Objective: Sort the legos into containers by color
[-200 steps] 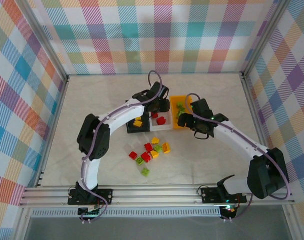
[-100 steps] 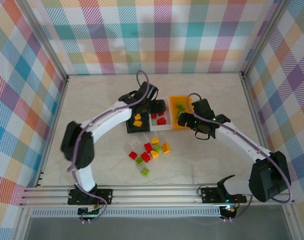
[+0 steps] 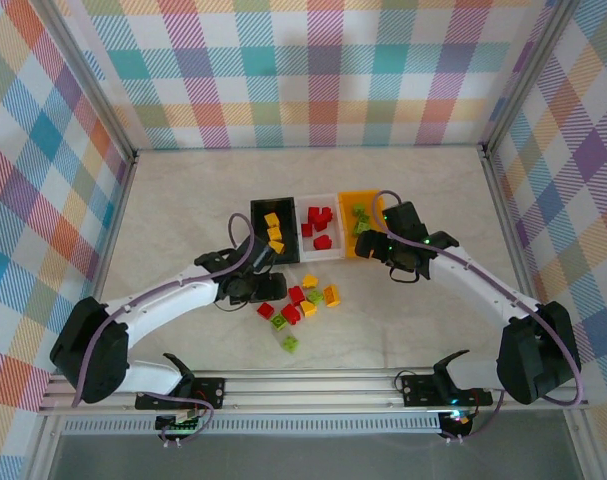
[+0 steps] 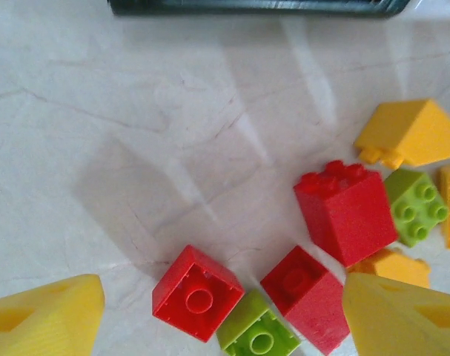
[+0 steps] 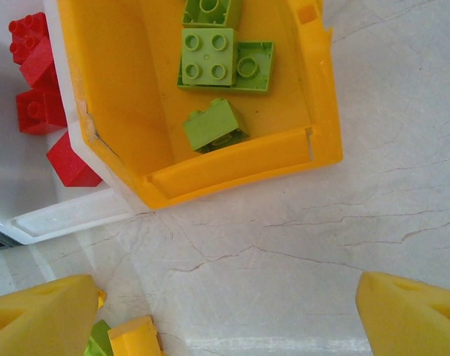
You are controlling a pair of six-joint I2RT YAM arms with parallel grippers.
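Between the spread fingers (image 4: 43,319) of the left gripper (image 4: 223,293), pinching nothing, lie two loose red bricks (image 4: 197,293) and a green brick (image 4: 258,337) on the table (image 4: 136,148). Ahead and to its right sit a taller red brick (image 4: 347,211), a second green brick (image 4: 417,206) and a yellow-orange brick (image 4: 410,133). The black bin (image 3: 254,225), straight ahead, holds yellow bricks (image 3: 273,235).

The right gripper (image 5: 226,285) is likewise spread and empty over bare table. Just ahead stands the orange bin (image 5: 232,163) holding green bricks (image 5: 210,55). The white bin (image 5: 69,210), against it on the left, holds red bricks (image 5: 35,96).
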